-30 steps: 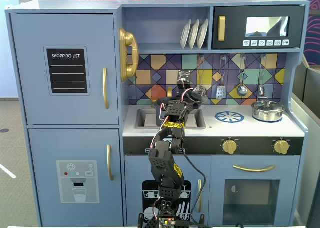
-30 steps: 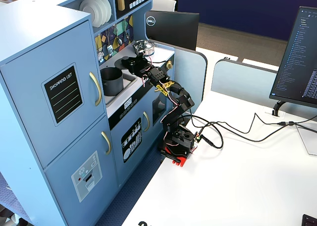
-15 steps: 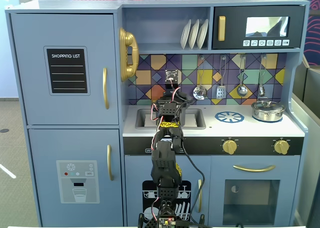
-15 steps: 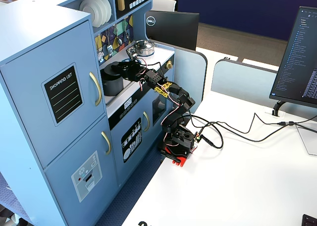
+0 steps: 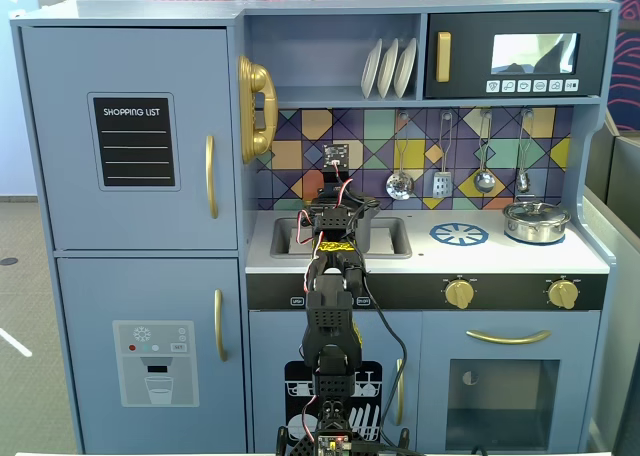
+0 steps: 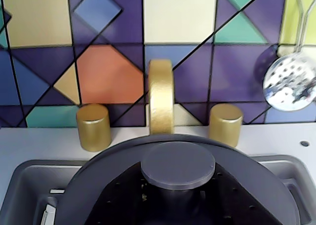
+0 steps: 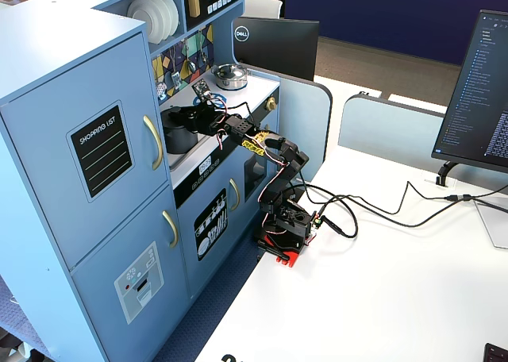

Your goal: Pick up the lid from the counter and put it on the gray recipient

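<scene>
Arm reaching into the toy kitchen's sink, lid held over the pot.

The kitchen [image 5: 140,176] is smooth pale-blue painted board with gold handles and a tiled backsplash of coloured triangles. The black arm [image 7: 278,187] stretches from the desk to the grey sink [image 5: 385,238]. The pot [image 7: 179,129], matte dark grey and cylindrical, stands in the sink. In the wrist view the lid [image 6: 256,185], a flat matte dark-grey disc with a low round knob, fills the lower frame before the gold faucet [image 6: 161,96]. Whether the gripper [image 7: 193,117] grips it, I cannot tell.
</scene>
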`<state>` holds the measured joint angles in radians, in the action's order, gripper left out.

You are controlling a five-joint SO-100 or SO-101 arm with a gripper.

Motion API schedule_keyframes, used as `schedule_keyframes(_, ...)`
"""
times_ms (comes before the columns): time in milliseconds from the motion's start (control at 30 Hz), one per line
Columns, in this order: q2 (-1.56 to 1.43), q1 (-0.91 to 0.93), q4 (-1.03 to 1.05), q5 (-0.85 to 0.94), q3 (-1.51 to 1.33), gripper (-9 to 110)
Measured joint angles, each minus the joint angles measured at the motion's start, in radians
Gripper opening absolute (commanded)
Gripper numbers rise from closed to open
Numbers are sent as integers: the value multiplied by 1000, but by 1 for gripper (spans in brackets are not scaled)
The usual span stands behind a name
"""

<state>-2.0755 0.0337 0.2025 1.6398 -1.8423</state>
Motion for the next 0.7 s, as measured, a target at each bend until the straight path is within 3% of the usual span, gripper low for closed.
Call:
schedule_keyframes(533,32,-8,-43,0,2,0)
schedule_keyframes(700,32,-8,-43,3,2,21)
